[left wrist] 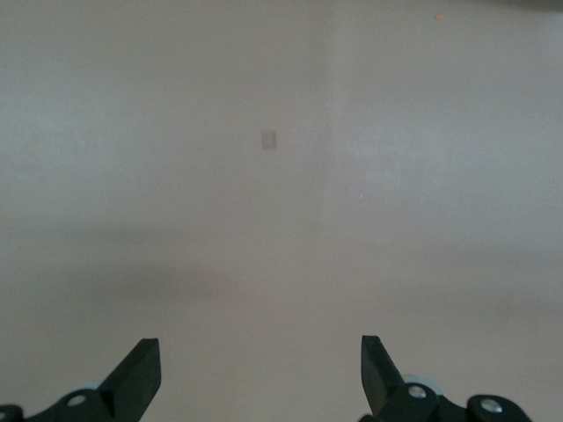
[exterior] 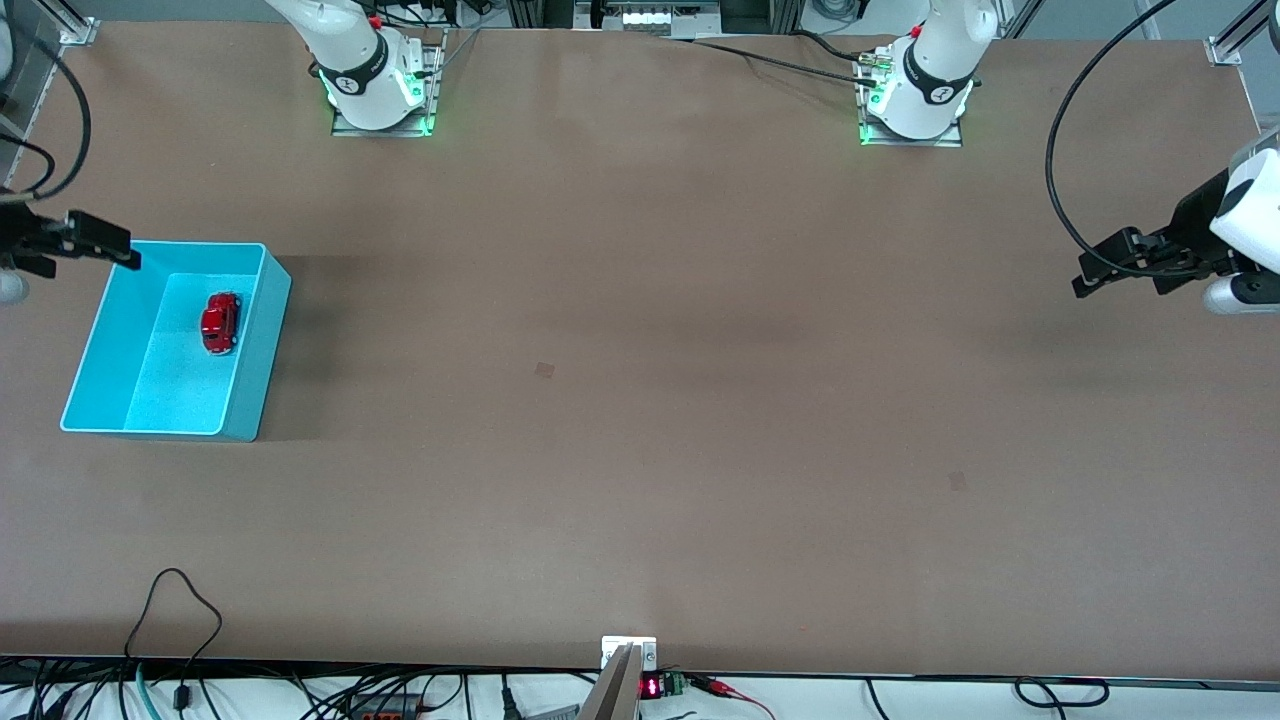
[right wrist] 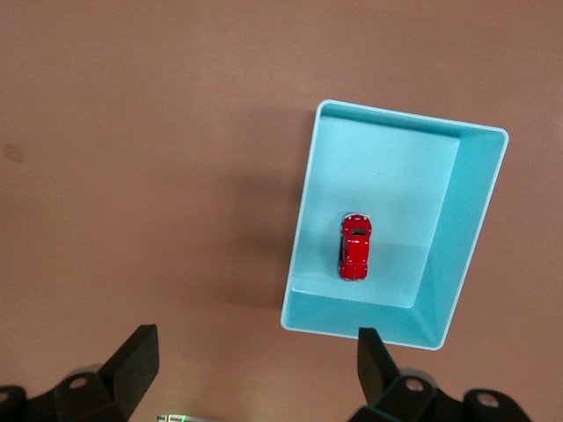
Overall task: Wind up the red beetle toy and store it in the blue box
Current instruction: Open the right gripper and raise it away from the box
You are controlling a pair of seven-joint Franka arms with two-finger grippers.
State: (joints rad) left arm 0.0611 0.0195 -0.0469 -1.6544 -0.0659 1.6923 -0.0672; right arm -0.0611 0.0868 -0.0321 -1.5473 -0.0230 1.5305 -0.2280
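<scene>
Red toy (exterior: 220,323) already lies in the box (exterior: 105,330), so both claws, left (exterior: 1100,268) and right (exterior: 110,248), fingers apart and empty, should simply stay clear.

no readable text, small red display (exterior: 651,687) at table edge (exterior: 800,672), digits illegible

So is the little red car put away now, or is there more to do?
Looks finished: the tiny glossy red beetle toy sits inside the big turquoise plastic box. Nothing is in hand: the right gripper, by the box's corner, and the left gripper, over bare table, are open and empty. Nothing visibly remains.
</scene>
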